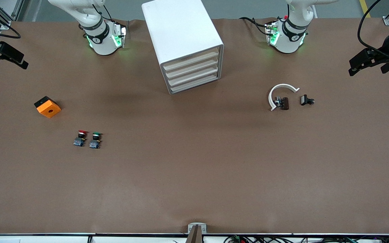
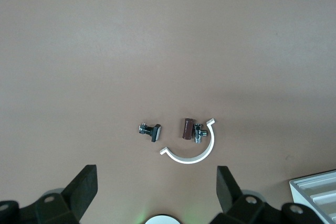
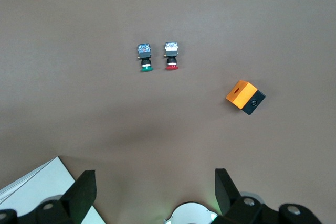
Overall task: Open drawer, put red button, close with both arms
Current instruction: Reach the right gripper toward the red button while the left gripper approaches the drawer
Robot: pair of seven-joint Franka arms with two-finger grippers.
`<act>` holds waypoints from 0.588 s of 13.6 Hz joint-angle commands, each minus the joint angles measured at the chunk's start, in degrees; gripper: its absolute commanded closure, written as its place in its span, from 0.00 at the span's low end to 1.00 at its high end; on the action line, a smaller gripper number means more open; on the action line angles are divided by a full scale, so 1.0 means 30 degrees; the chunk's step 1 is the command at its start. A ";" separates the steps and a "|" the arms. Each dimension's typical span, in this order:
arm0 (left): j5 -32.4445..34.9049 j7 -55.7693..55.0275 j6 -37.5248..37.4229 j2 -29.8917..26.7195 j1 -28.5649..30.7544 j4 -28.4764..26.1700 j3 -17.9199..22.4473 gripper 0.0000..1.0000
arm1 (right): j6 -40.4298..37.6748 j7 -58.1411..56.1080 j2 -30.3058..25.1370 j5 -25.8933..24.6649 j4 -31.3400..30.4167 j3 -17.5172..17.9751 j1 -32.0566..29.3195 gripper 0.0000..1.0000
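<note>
The white four-drawer cabinet (image 1: pixel 181 33) stands between the two arm bases, with every drawer shut; the upper drawer (image 1: pixel 191 57) shows only its front lip. The red button (image 1: pixel 80 137) lies on the table toward the right arm's end, beside the green-capped one (image 1: pixel 95 139). It also shows in the right wrist view (image 3: pixel 171 56). My right gripper (image 3: pixel 155 182) is open and empty, high over the table near its own base. My left gripper (image 2: pixel 156 182) is open and empty, high over its end of the table. A cabinet corner shows in both wrist views (image 2: pixel 315 195) (image 3: pixel 37 187).
An orange cube (image 1: pixel 47 106) lies farther from the front camera than the buttons. A white C-shaped clamp (image 1: pixel 280 94), a brown part (image 1: pixel 284 103) and a small black part (image 1: pixel 306 100) lie toward the left arm's end. My black grippers hang over both table ends.
</note>
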 commanded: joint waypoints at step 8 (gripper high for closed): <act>0.0349 -0.0222 -0.0465 0.2079 0.0122 0.0818 0.0053 0.00 | -0.0164 -0.0167 0.0253 -0.0352 0.0497 0.0269 -0.0190 0.00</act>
